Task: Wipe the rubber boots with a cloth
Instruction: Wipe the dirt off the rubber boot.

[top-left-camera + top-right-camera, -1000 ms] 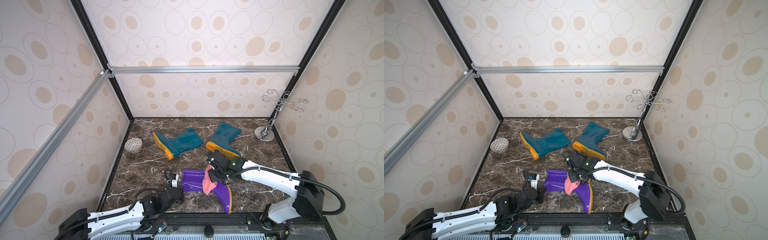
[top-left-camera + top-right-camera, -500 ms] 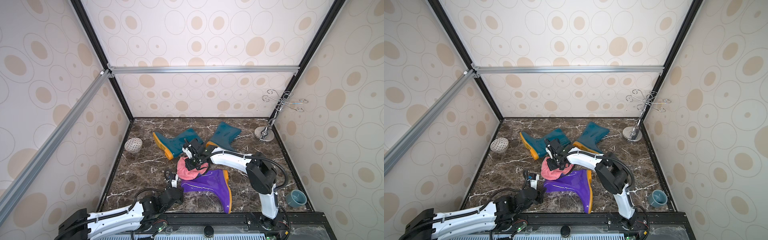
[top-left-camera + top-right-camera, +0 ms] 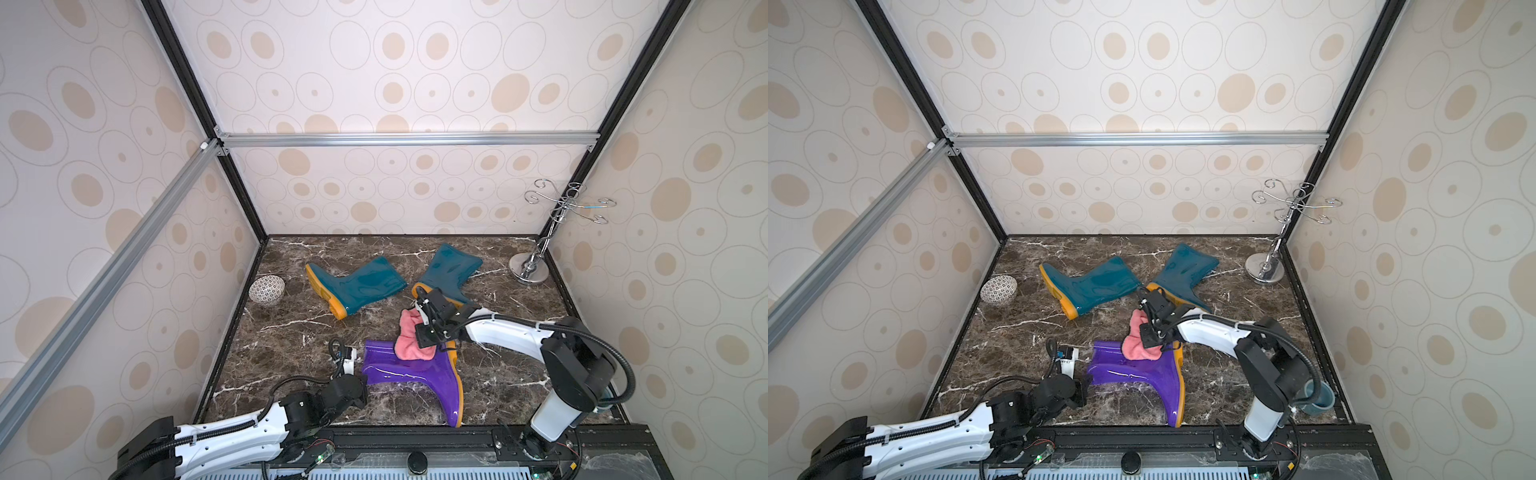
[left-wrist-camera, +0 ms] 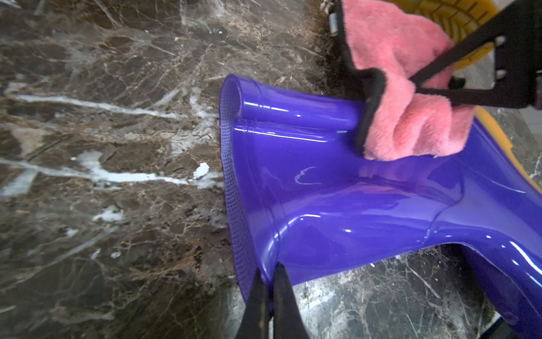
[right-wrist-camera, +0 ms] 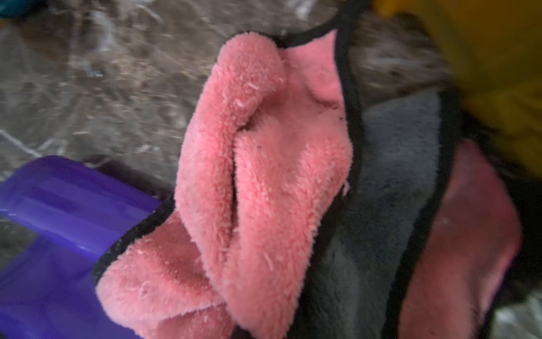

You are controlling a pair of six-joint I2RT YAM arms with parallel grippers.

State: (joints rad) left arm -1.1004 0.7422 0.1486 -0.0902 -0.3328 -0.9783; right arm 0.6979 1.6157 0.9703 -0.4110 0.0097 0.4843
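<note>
counter [image 3: 291, 332]: brown marble, carrying every item listed here.
purple boot [image 3: 409, 376]: on its side, nearest the robot, yellow-orange sole turned to the right, open cuff to the left.
left jaws: clenched on the cuff wall of the purple boot, pinching it between them; shown close in the left wrist view.
cloth [image 3: 405, 347]: pink, fluffy, dark-edged, grey on its reverse; bunched and draped over the purple boot's ankle, just beside the heel, touching the glossy rubber.
right jaws: clenched on the cloth from above.
left teal boot [image 3: 359, 286]: on its side, far middle of the counter, sole toward the left wall.
right teal boot [image 3: 451, 268]: on its side just beside it, shaft pointing to the far wall, heel near the right arm's wrist.
sundries: patterned bowl [image 3: 267, 289] by the left wall; chrome hook stand [image 3: 528, 271] in the far right corner; blue cup [image 3: 1318, 400] at the near right, partly hidden behind the right arm.
</note>
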